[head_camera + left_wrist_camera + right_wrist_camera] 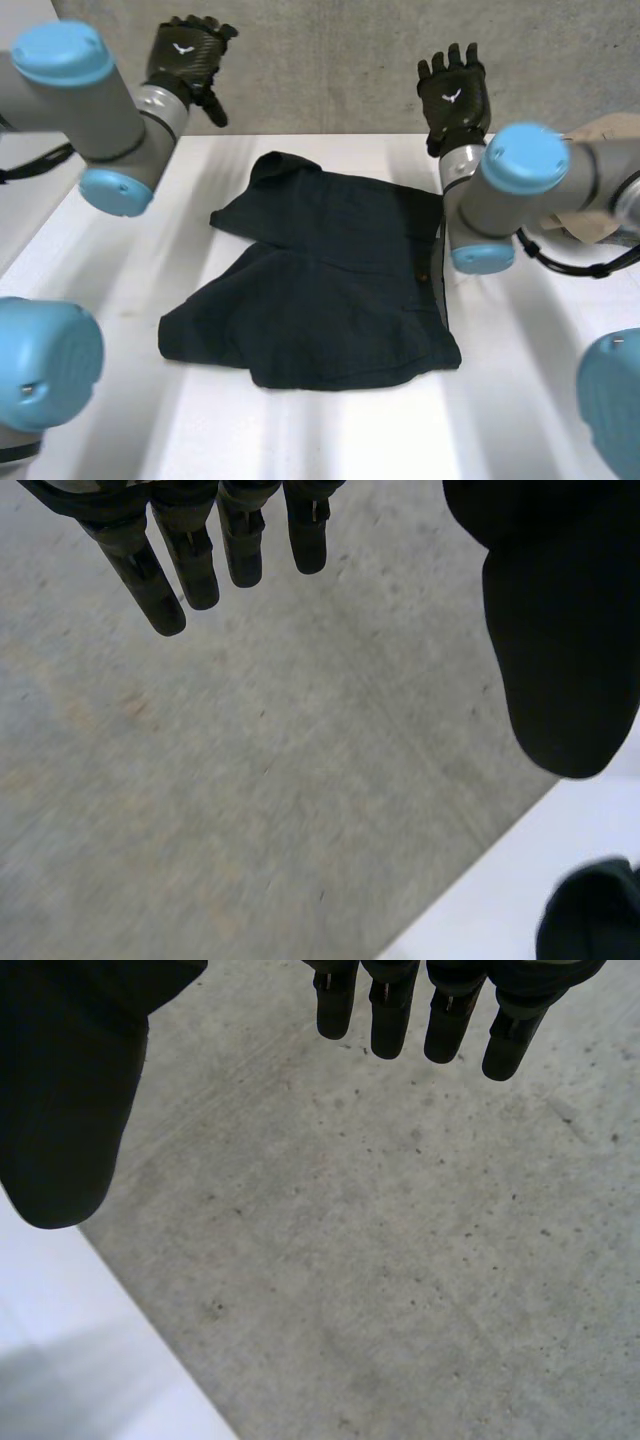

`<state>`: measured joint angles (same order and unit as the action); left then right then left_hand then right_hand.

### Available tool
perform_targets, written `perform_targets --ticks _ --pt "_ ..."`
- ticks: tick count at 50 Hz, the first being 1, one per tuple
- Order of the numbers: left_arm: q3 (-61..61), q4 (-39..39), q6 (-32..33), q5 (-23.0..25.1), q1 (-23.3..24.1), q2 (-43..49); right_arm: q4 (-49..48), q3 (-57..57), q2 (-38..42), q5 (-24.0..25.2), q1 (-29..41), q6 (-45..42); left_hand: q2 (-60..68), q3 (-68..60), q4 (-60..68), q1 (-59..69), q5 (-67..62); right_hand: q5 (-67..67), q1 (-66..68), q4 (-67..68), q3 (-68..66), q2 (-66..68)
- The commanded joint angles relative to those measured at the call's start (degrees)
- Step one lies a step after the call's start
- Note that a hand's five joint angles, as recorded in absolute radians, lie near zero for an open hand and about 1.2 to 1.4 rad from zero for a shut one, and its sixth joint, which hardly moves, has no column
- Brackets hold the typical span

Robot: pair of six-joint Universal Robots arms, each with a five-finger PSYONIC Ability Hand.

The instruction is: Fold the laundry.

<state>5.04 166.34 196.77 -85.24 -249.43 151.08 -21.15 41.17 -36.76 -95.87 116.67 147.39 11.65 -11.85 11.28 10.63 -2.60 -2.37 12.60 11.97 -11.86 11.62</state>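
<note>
While dark garment lies on table | left hand, right hand: fingers straight

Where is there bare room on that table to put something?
Bare table lies left and right of the dark garment and along the near edge. The garment crowds the middle; left hand and right hand hang open above the far edge.

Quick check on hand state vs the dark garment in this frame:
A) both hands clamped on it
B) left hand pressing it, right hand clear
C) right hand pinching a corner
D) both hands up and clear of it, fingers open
D: the left hand and the right hand are raised near the concrete wall with straight fingers and hold nothing, while the dark garment lies untouched on the white table.
</note>
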Motion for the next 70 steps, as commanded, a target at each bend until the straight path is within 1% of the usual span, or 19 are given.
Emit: perform_targets --ticks 1,3,7,9,10,14,15,16,20,24,27,32,34,37,43,50,56,62,70 --pt "22.1 -8.3 1.8 -4.3 -0.5 -16.8 21.7 5.9 -12.4 4.7 -1.6 1.5 -1.7 1.9 -1.3 -0.6 2.6 2.4 -2.6 -2.0 1.9 -1.6" --pt "32.2 -9.7 2.3 -3.1 -0.9 -22.8 28.1 9.8 -16.3 7.2 -2.2 1.9 -1.7 1.9 -1.3 -0.6 2.6 2.4 -2.6 -2.0 1.9 -1.6" --pt "48.2 -11.0 3.4 0.3 -1.0 -32.2 36.0 18.7 -22.2 11.7 -3.4 1.4 -1.7 1.9 -1.3 -0.6 2.6 2.4 -2.6 -2.0 1.9 -1.6" --pt "54.3 -11.6 3.9 1.8 -1.1 -35.7 37.9 23.0 -24.5 13.9 -4.1 1.1 -1.7 1.9 -1.3 -0.6 2.6 1.7 -1.9 -1.3 1.2 -1.0" --pt "60.1 -12.0 4.3 3.4 -1.1 -38.6 38.5 27.3 -26.6 16.4 -4.6 0.8 -1.7 1.9 -1.3 -0.6 2.6 -2.3 2.1 2.7 -2.8 3.1" --pt "73.2 -12.3 5.2 7.2 -1.5 -44.5 38.3 37.6 -30.6 22.1 -5.7 -1.4 11.5 -11.3 11.9 12.5 -10.5 -7.4 7.2 7.8 -7.9 8.1" --pt "78.0 -12.3 5.7 8.8 -1.7 -46.0 37.9 41.7 -32.0 24.0 -6.0 -2.6 19.7 -19.5 20.0 20.7 -18.7 -10.2 10.0 10.6 -10.7 11.0" --pt "79.9 -12.3 6.0 9.3 -1.8 -46.5 37.6 43.6 -32.5 24.8 -6.2 -3.4 22.8 -22.6 23.1 23.8 -21.8 -11.7 11.5 12.1 -12.3 12.5" --pt "88.7 -12.2 7.7 11.1 -2.8 -47.5 33.9 52.4 -34.0 27.4 -6.5 -6.6 30.5 -30.3 30.9 31.5 -29.6 -16.0 15.7 16.4 -16.5 16.7" --pt "94.2 -10.1 10.1 12.6 -5.8 -45.4 24.2 60.7 -34.0 27.4 -6.5 -8.4 31.5 -31.3 31.9 32.6 -30.6 -16.5 16.2 16.9 -17.0 17.2" --pt "94.7 -7.9 10.5 13.5 -7.6 -43.1 18.5 64.5 -33.1 27.3 -6.5 -9.1 30.5 -30.3 30.9 31.6 -29.6 -19.2 18.9 19.6 -19.7 19.9" --pt "93.3 -5.2 10.5 14.2 -9.6 -40.6 11.3 67.5 -31.9 27.5 -6.5 -9.5 21.1 -20.9 21.5 22.1 -20.2 -24.4 24.1 24.8 -24.9 25.1" --pt "92.3 -3.6 10.5 14.1 -10.1 -39.6 6.3 68.2 -30.8 27.2 -6.3 -9.1 16.7 -16.5 17.1 17.8 -15.8 -44.6 44.4 45.0 -45.1 45.4" --pt "90.4 -0.8 10.5 13.2 -10.5 -38.0 1.8 68.2 -30.5 26.4 -6.3 -8.1 14.0 -13.8 14.4 15.1 -13.1 -67.6 67.3 67.9 -68.1 68.3" --pt "88.0 2.7 10.4 12.2 -9.6 -36.6 -4.4 67.5 -30.6 23.5 -5.1 -3.3 13.9 -13.7 14.2 14.9 -12.9 -67.6 67.4 68.0 -68.1 68.4" --pt "86.6 7.1 10.8 11.4 -7.5 -35.6 -4.1 64.0 -29.4 19.4 -3.0 -1.1 13.9 -13.7 14.2 14.9 -12.9 -67.6 67.4 68.0 -68.1 68.4" --pt "85.3 9.6 14.0 9.9 -5.3 -33.0 -3.3 60.8 -28.5 15.8 -1.7 0.1 14.7 -14.5 15.1 15.7 -13.8 -67.6 67.4 68.0 -68.1 68.4" --pt "82.8 12.2 17.5 6.6 -3.3 -30.1 -2.5 59.5 -28.0 15.0 -1.4 0.4 18.6 -18.4 18.9 19.6 -17.6 -67.6 67.4 68.0 -68.1 68.4" --pt "80.6 17.2 21.1 4.6 -0.6 -27.3 -2.4 59.5 -28.0 14.9 -1.5 0.4 28.1 -27.9 28.5 29.2 -27.2 -67.6 67.4 68.0 -68.1 68.4"
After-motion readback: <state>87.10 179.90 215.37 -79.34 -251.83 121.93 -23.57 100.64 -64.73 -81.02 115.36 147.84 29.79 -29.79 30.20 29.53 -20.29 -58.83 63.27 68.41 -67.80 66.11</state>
